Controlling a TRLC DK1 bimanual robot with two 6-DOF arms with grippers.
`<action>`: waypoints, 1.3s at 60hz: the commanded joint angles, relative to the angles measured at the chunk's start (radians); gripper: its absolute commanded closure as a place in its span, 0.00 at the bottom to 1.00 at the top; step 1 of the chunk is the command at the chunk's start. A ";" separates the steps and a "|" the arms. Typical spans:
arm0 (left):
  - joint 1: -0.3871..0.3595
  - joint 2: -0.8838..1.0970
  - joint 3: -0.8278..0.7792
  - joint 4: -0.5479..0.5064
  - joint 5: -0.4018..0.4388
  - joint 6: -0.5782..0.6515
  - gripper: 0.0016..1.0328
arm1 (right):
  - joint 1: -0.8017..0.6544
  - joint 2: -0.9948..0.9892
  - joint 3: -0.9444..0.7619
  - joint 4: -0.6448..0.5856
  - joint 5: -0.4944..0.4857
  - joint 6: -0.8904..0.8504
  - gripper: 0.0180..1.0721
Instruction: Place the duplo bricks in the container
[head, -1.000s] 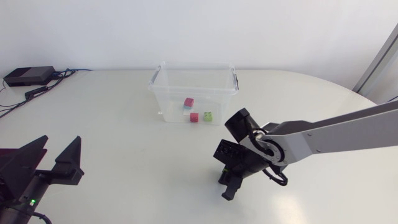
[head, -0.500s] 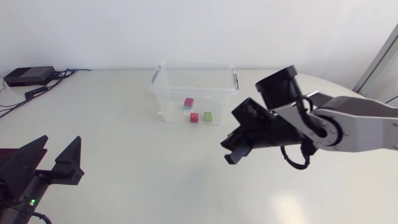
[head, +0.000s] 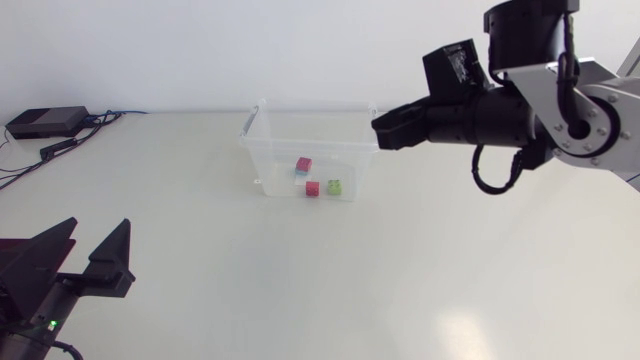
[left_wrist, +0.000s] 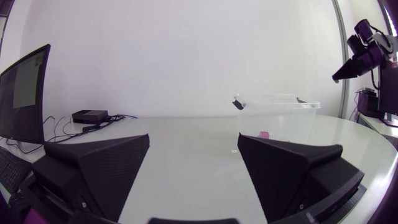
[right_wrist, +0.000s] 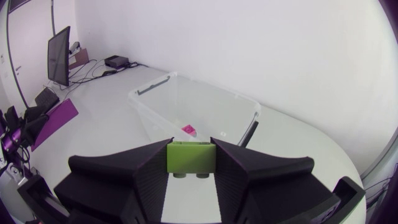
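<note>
1. Left gripper: well short of the container, off its near-left corner and held well above the tabletop. The fingers are spread wide with nothing between them. The left wrist view looks through the gap towards the container. My judgement is that this arm is parked clear so the other arm has free passage.

2. Container: a clear plastic tub with its lid off and its mouth facing up, so bricks can go in from above.

3. Contents, on the container's floor:
   - The red brick and the light green brick sit just beside each other near the container's near wall.
   - The pink brick sits a little farther in.
   - All three count as placed.

4. Right gripper: raised above the container's right end, with its arm coming in from the right.
   - The fingers pinch the green brick from two sides.
   - The right wrist view shows the open container below and ahead of that brick.
   - I judge it is carried high to clear the rim.
   - The next move calls for centring over the mouth before my fingers part, because a release too near the right rim could glance off the wall.

5. Black box: far to the container's left, at the tabletop's back edge, with cables trailing. It has no part in the task.
</note>
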 joint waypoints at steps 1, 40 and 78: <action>0.008 -0.012 -0.014 -0.002 -0.006 0.011 0.04 | -0.003 0.067 0.049 0.040 -0.023 0.036 0.81; 0.008 -0.012 -0.014 -0.002 -0.006 0.011 0.04 | 0.020 0.511 0.383 0.211 -0.068 0.059 0.70; 0.008 -0.012 -0.014 -0.002 -0.006 0.011 0.04 | 0.000 0.133 0.139 0.205 0.199 0.057 0.04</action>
